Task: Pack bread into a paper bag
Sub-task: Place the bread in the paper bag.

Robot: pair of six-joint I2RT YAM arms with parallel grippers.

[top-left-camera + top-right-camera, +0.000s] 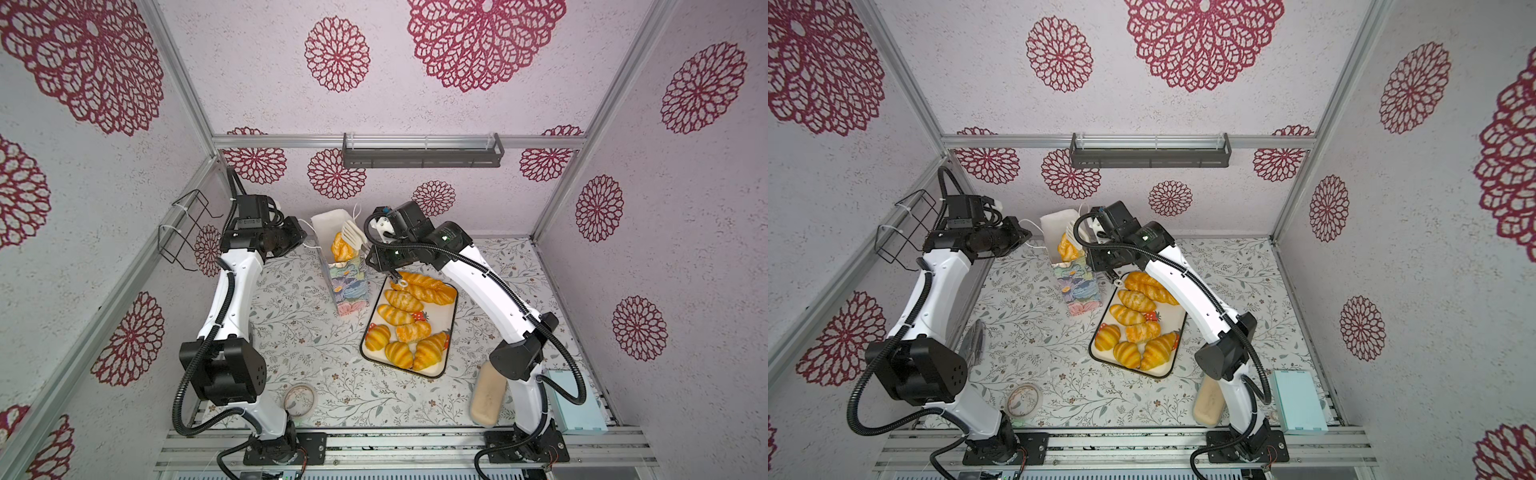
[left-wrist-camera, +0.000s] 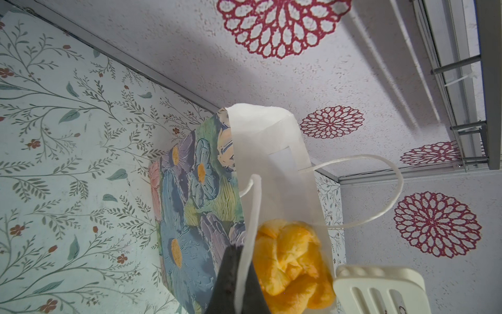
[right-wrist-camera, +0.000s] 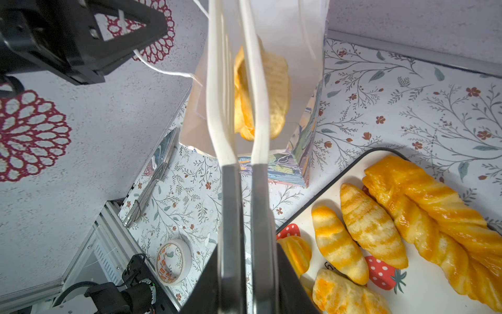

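The paper bag (image 1: 349,286) (image 1: 1079,291) (image 2: 195,190) stands at the back of the table, flowered outside and white inside. My left gripper (image 1: 305,239) (image 2: 243,285) is shut on one of its white cord handles (image 2: 252,217), pulling it leftward. One golden piece of bread (image 1: 341,247) (image 2: 290,261) (image 3: 274,89) sits in the bag's mouth. My right gripper (image 1: 374,259) (image 3: 248,285) is opening around the metal handles of white-tipped tongs (image 1: 353,232) (image 3: 233,108). The tongs' tips hang slightly apart over the bag's opening. Several more pieces of bread (image 1: 401,313) (image 1: 1129,313), including a long twisted loaf (image 1: 424,286), lie on a white tray (image 1: 451,328).
A tape roll (image 1: 300,401) lies near the left arm's base. A pale beige block (image 1: 488,392) and a light blue box (image 1: 575,403) lie by the right arm's base. A wire basket (image 1: 183,232) hangs on the left wall. A wrapped metal utensil (image 1: 973,340) lies along the left edge.
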